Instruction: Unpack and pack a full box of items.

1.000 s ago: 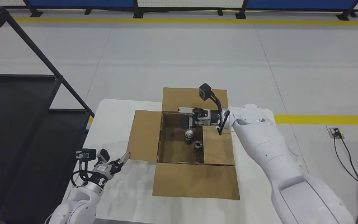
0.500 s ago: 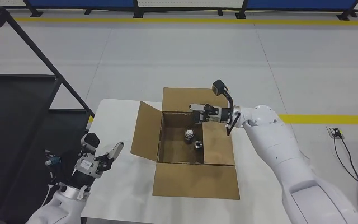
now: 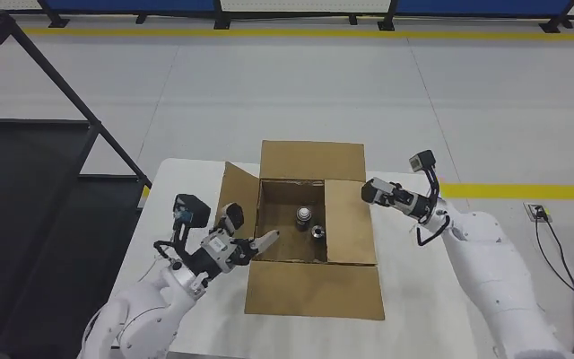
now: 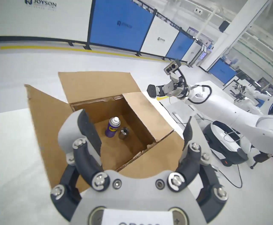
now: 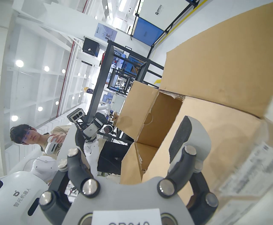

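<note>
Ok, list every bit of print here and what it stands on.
Spray can label: too small to read.
Cardboard box sticker: blurred.
Left gripper tag: cut off by the edge.
Right gripper tag: cut off likewise.
Wall panels: company logos, a brand name, not quoted.

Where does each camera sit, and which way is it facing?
Top view: above the arms, looking down on the table and open box; both arms show.
Left wrist: faces into the box past the open left gripper, at a spray can.
Right wrist: faces the box's outer side past the open right gripper.
Top and left wrist both show the can.
</note>
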Available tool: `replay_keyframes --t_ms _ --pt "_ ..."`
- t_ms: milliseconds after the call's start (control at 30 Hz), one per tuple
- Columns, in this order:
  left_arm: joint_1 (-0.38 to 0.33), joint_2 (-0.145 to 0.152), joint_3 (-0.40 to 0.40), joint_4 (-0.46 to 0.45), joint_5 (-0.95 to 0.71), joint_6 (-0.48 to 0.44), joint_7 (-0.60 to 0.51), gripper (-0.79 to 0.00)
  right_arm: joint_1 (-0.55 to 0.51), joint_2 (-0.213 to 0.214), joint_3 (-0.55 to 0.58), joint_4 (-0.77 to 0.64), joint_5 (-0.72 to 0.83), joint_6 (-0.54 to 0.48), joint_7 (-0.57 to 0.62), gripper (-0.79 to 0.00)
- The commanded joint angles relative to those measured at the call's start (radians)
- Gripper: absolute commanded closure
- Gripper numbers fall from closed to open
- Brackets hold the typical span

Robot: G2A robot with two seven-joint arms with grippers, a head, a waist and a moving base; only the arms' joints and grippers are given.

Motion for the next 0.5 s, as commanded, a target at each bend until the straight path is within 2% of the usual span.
replay_keyframes --t_ms 0,67,467 --pt "-0.095 -0.011 0.089 0.104 -0.04 0.009 -0.043 -0.785 -0.069 0.021 0.046 -0.066 0.005 0.002 0.001 -0.785" --pt "-0.15 -0.019 0.138 0.166 -0.069 0.006 -0.082 -0.785 -0.106 0.032 0.069 -0.107 0.008 0.009 0.008 -0.785" --pt "-0.146 -0.021 0.141 0.181 -0.093 0.018 -0.081 -0.785 -0.108 0.032 0.069 -0.11 0.007 0.012 0.003 -0.785"
